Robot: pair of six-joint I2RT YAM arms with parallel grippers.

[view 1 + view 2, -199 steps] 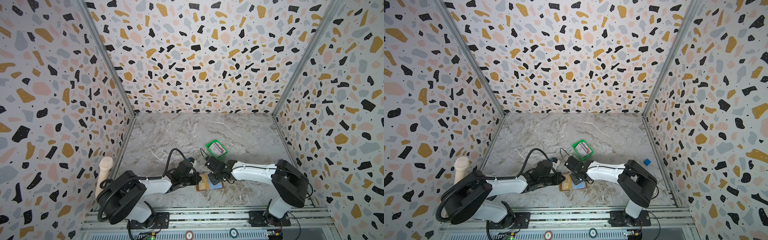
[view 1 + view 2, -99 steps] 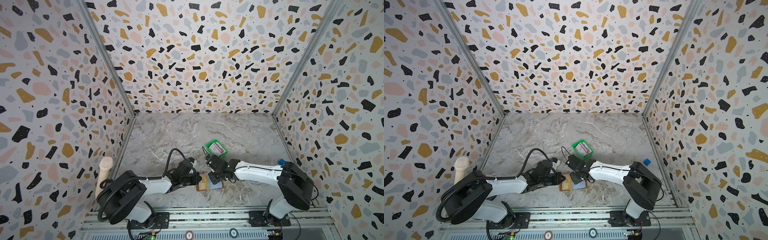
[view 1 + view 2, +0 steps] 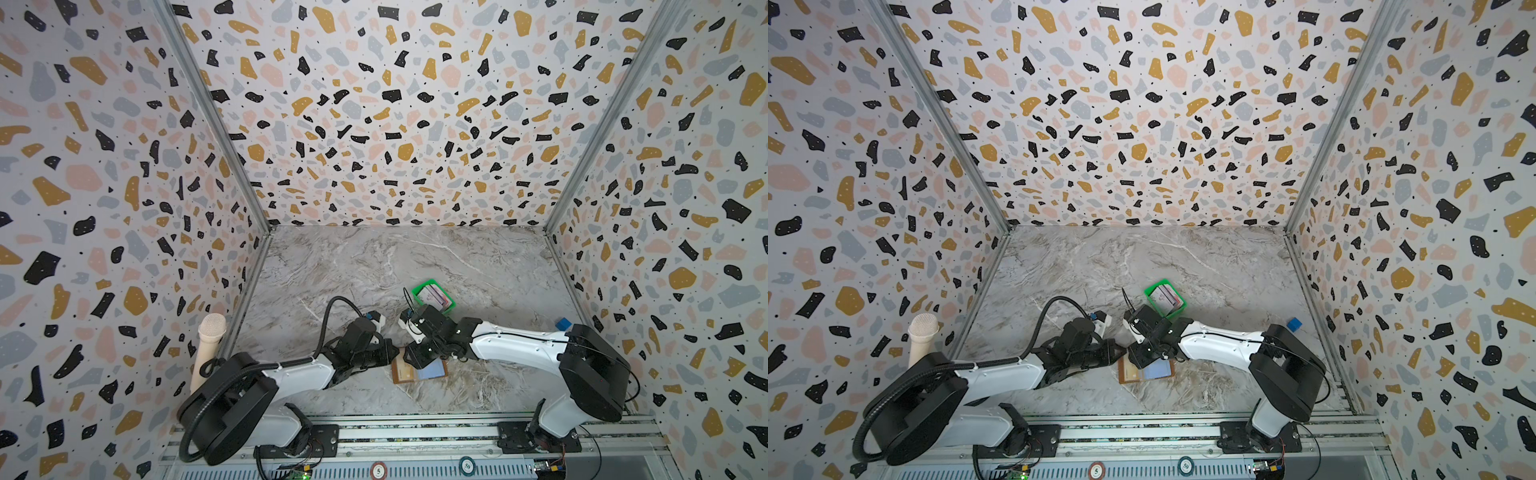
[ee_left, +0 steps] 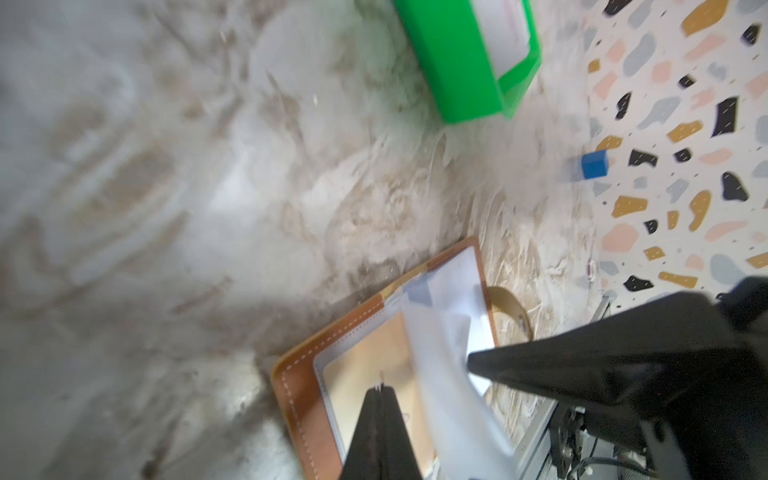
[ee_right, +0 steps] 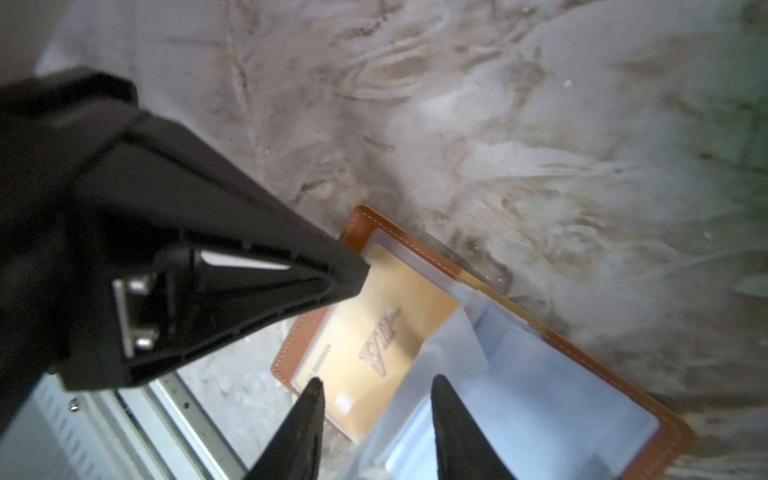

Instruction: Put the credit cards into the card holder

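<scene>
The card holder [image 3: 400,371] lies open and flat on the marble table [image 3: 374,266], close to the near edge and about midway between the two arms. Its long axis runs left to right, with the right end turned slightly toward the far side. The left page holds a gold card [image 5: 374,332] marked VIP inside its sleeve. The right page shows clear bluish sleeves [image 5: 540,395], one of them lifted off the page. A tan strap [image 4: 509,305] curls out from the edge beside those sleeves.

The left gripper [image 4: 380,390] is over the gold card with its jaws pressed together; whether it pinches any plastic cannot be told. The right gripper [image 5: 376,384] hangs over the middle of the holder with its jaws apart by a moderate gap and nothing clamped between them.

Just beyond the holder, on the far side, a green tray [image 4: 465,70] sits at a diagonal. It contains the credit cards [image 3: 432,296] in a stack with a whitish card on top, long axis running far-left to near-right. A small blue cube [image 3: 564,323] rests well apart by the right wall, and a microphone [image 3: 211,332] leans at the left wall.
</scene>
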